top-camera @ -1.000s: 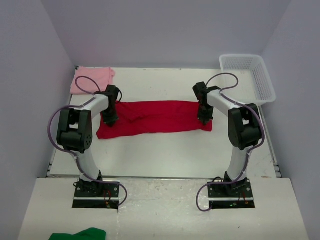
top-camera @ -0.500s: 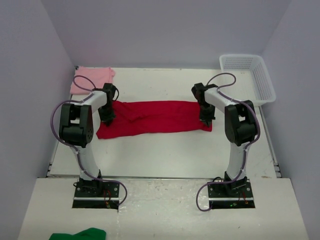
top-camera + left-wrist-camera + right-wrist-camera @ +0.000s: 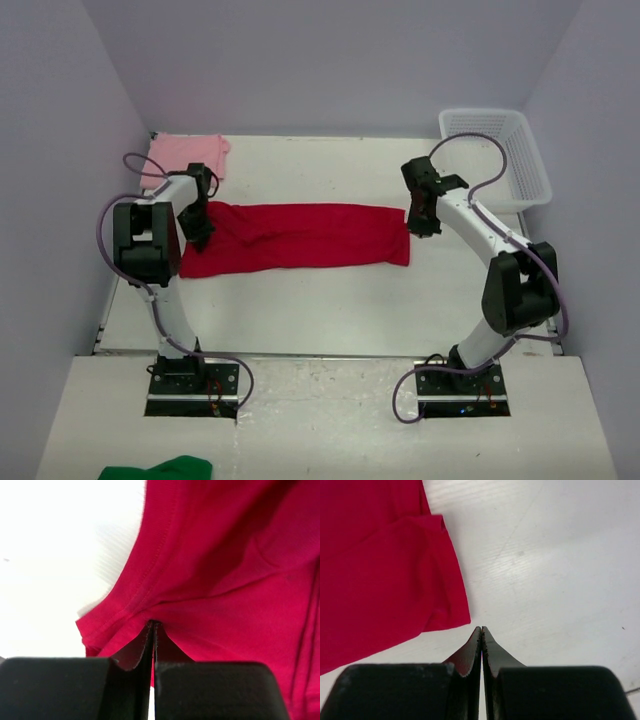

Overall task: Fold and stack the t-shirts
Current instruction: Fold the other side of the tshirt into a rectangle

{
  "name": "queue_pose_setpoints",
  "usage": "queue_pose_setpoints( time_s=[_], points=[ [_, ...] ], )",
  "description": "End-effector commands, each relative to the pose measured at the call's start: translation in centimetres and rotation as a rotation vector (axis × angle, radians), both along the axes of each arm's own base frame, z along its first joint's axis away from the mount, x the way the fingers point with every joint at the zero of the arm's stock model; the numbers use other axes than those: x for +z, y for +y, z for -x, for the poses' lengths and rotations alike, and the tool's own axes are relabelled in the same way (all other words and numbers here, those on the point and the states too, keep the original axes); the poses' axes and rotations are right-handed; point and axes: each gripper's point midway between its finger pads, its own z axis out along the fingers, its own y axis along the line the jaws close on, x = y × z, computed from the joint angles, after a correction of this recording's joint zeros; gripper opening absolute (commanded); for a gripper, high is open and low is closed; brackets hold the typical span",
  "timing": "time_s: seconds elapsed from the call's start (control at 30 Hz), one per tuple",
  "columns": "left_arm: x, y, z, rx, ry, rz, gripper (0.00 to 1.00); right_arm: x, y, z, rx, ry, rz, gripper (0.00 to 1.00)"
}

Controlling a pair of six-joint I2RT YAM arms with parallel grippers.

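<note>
Compared with one second ago, the red t-shirt (image 3: 300, 235) is lying further to the left on the table (image 3: 330, 300), and the right gripper (image 3: 423, 226) is no longer standing over its right end. The left gripper (image 3: 201, 234) is pressing its jaws together on the hem at the shirt's left end, and the cloth is bunching into folds at the pinch. The right gripper is staying closed and empty, its tips just beside a corner of the shirt, over bare table. We are seeing the pink t-shirt (image 3: 187, 155) lying folded in the far left corner, apart from the red one. The white basket (image 3: 500, 150) is standing at the far right.
</note>
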Motion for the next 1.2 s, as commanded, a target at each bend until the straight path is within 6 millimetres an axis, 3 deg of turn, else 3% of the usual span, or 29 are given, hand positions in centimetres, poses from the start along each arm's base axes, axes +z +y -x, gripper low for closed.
queue_pose_setpoints(
  time_s=[0.0,0.33,0.4,0.6,0.8,1.17],
  points=[
    [-0.6,3.8,0.0,0.118,0.015,-0.059,0.00,0.1,2.6,-1.2,0.053,-0.066,-0.134,0.00],
    [0.2,5.6,-1.3,0.130,0.028,-0.121,0.00,-2.2,9.8,-0.2,0.256,-0.047,-0.292,0.00],
    [0.2,5.5,-1.3,0.128,0.026,-0.112,0.00,-2.7,10.4,0.2,0.273,-0.044,-0.306,0.00],
    [0.3,5.4,-1.4,0.120,0.015,-0.105,0.00,-4.0,10.4,0.1,0.261,-0.029,-0.299,0.00],
    [1.3,5.9,-1.4,0.132,0.000,-0.137,0.00,-6.6,9.4,0.8,0.189,0.035,-0.242,0.00],
    [1.5,6.6,-1.1,0.144,0.010,-0.180,0.00,-10.3,8.4,3.3,0.022,0.159,-0.157,0.00]
  ],
)
